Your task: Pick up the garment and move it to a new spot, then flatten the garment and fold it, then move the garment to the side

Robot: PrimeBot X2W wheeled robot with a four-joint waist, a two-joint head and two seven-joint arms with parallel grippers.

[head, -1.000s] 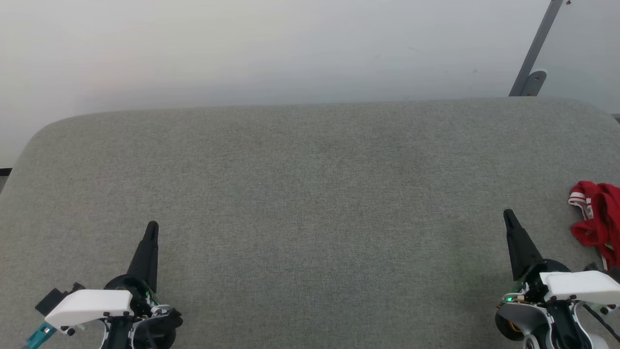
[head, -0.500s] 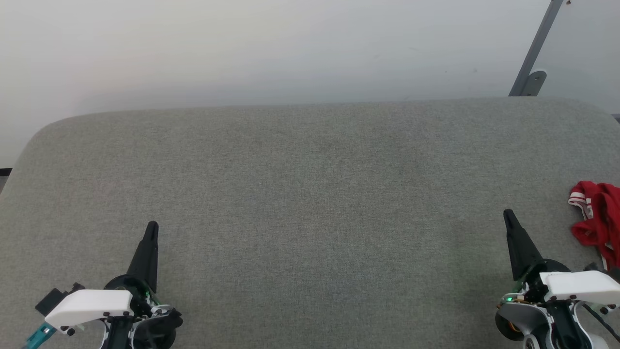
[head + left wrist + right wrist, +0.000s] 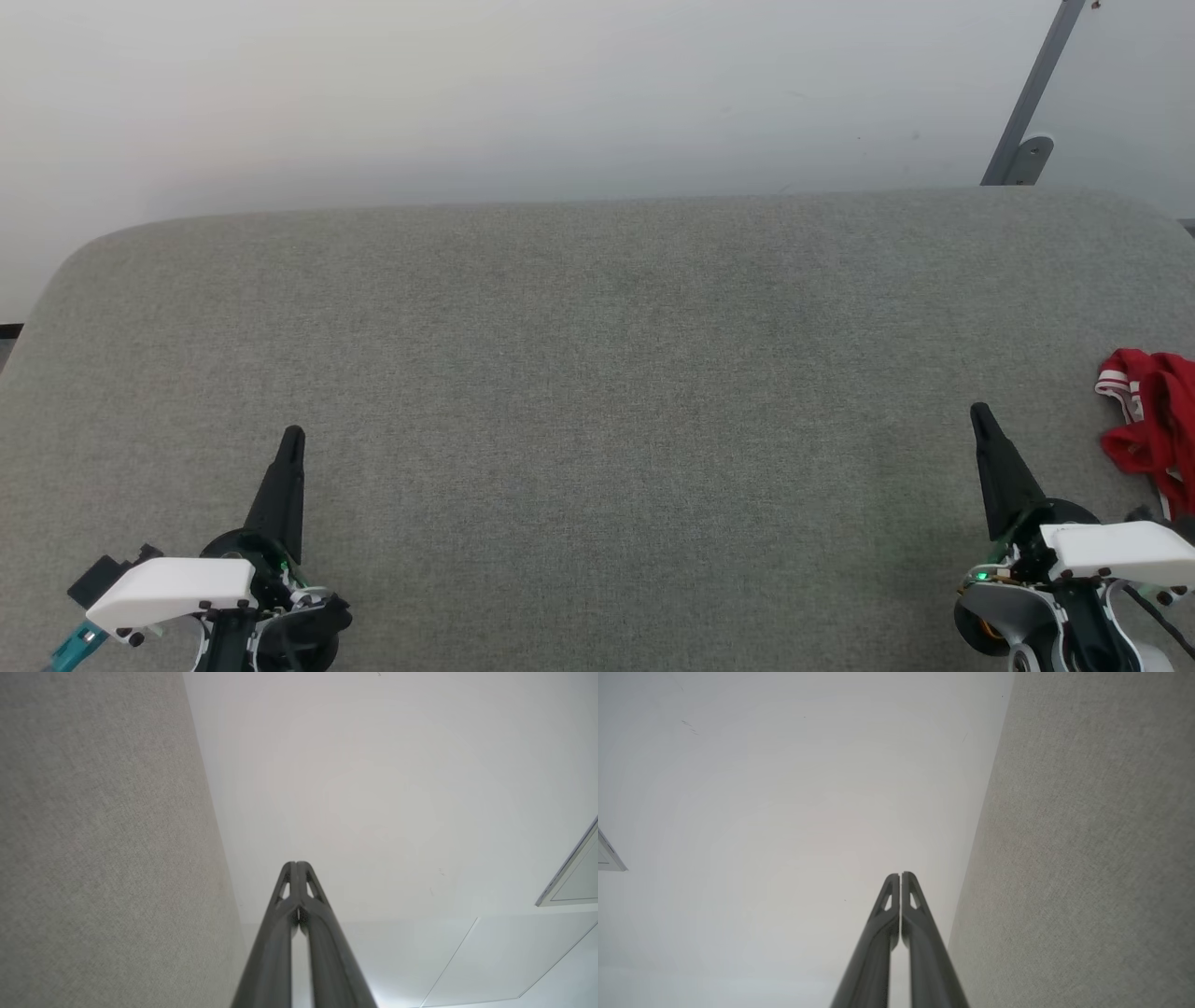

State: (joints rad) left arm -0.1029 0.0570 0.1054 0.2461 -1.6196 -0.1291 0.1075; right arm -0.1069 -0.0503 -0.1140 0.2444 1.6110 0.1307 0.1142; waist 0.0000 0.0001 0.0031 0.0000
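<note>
1. Left gripper (image 3: pixel 293 437) sits low at the near left, fingers clenched tight together, tip pointing away over the surface (image 3: pixel 597 355).
2. Right gripper (image 3: pixel 978 413) mirrors it at the near right, clenched shut too.
3. Just beyond and right of that gripper, apart from it, the garment (image 3: pixel 1150 425) lies crumpled at the surface's right edge, a striped band showing, partly cut off by the frame.
4. Farther back, the grey surface runs to a pale wall (image 3: pixel 467 93).
</note>
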